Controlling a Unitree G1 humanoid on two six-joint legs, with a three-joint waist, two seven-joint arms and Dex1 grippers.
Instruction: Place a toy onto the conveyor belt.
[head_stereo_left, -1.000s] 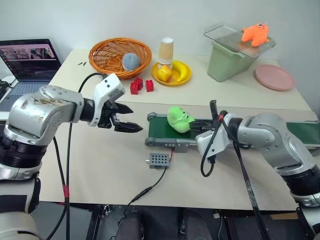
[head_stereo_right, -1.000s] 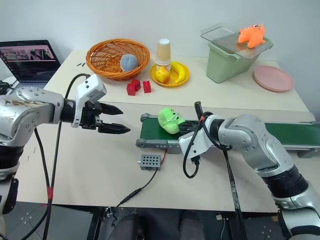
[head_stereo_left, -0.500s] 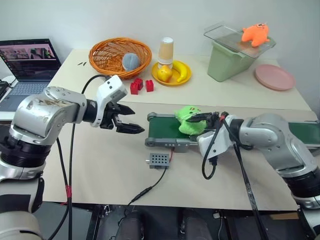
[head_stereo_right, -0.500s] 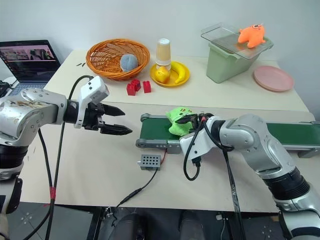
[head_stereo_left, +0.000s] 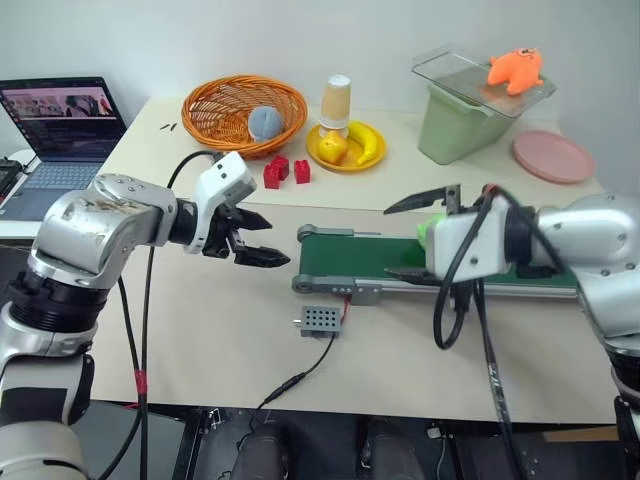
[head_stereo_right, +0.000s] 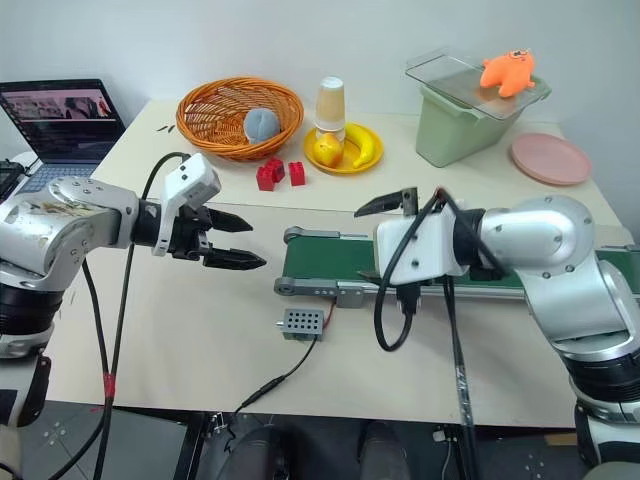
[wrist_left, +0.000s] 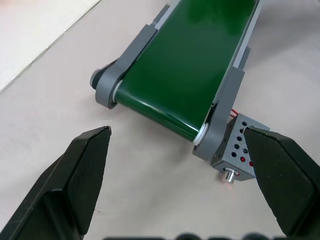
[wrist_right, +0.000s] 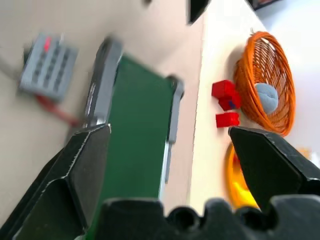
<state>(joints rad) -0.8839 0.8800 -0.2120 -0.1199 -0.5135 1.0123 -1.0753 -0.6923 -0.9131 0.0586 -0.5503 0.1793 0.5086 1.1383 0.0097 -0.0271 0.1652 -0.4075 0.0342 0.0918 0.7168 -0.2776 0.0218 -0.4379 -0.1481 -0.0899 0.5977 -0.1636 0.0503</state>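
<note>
right fingers (head_stereo_left: 425, 238) spread wide above the conveyor belt (head_stereo_left: 360, 258) | green toy (head_stereo_left: 428, 228) on the belt, tucked behind that gripper | left fingers (head_stereo_left: 258, 238) apart too, off the belt's end | risk: right arm's dangling cable (close by) could snag the toy off

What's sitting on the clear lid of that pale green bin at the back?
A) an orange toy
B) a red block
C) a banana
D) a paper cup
A: an orange toy lies on the bin, on its clear lid; the cup and banana are at the yellow plate.
</note>
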